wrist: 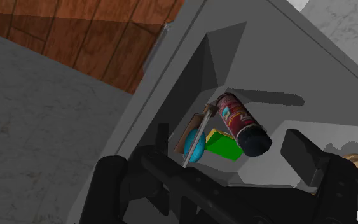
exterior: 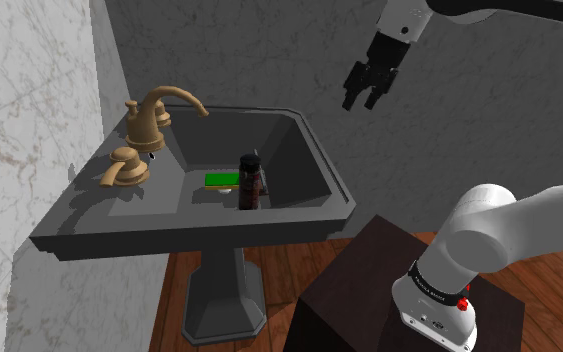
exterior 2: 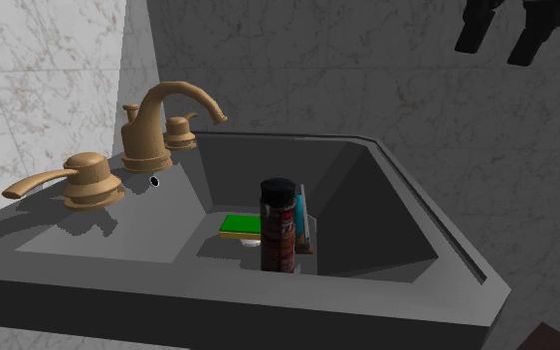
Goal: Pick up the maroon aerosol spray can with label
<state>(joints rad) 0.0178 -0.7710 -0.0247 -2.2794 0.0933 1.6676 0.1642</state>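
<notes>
Much too high: hovers with gripper [exterior: 362,102] spread open (nothing held). Looks down on upright spray can [exterior: 250,182] in sink [exterior: 299,160], below, toward shoulder view's left.

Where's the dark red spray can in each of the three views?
Shoulder view: the spray can stands in the sink near the picture's centre, the green block at its left.
Second exterior view: centre, slightly low, green block at its left.
Wrist view: ahead of the camera, black cap nearest, green block beside the cap.
Shared landmark: the green block.
</notes>
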